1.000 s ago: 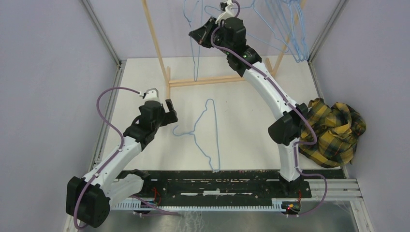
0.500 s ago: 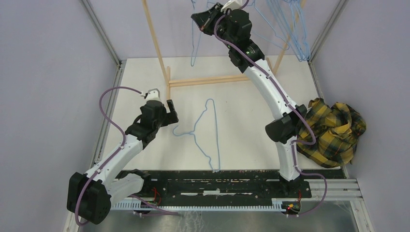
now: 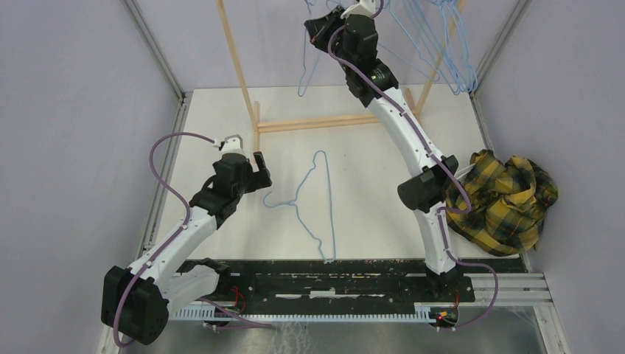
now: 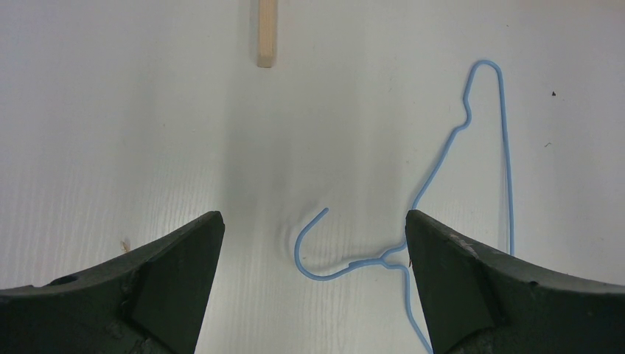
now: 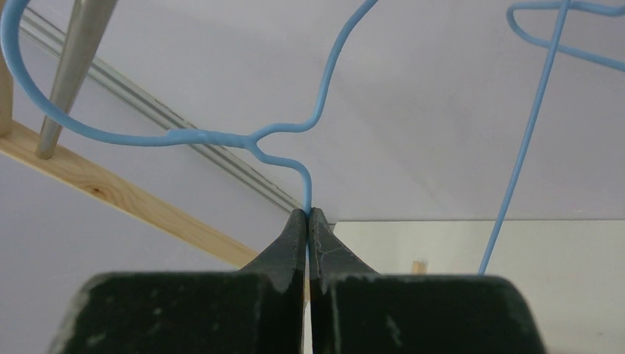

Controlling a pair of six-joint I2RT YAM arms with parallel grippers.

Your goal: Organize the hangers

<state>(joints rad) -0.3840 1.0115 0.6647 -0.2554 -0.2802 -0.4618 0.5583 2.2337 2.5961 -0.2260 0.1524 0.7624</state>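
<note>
One light-blue hanger [image 3: 317,199] lies flat on the white table, its hook pointing left. My left gripper [image 3: 259,173] is open and empty, just left of that hook. In the left wrist view the hook [image 4: 317,251] lies between my spread fingers, with the gripper [image 4: 313,243] above it. My right gripper [image 3: 318,26] is raised high near the rack top, shut on the shoulder wire of a second hanger [image 3: 306,66] that dangles below. In the right wrist view the gripper [image 5: 307,214] pinches that hanger [image 5: 199,136] just below its neck. Several more hangers [image 3: 449,44] hang at the rack's right end.
A light wooden rack pole [image 3: 239,70] and its base bar [image 3: 317,124] stand at the back of the table; a rack foot [image 4: 268,33] shows in the left wrist view. A yellow-black plaid cloth [image 3: 505,195] lies at the right edge. Walls enclose the table.
My right gripper has moved toward the back and slightly to the right with the hanger in it, which swung along. My left gripper has barely moved.
</note>
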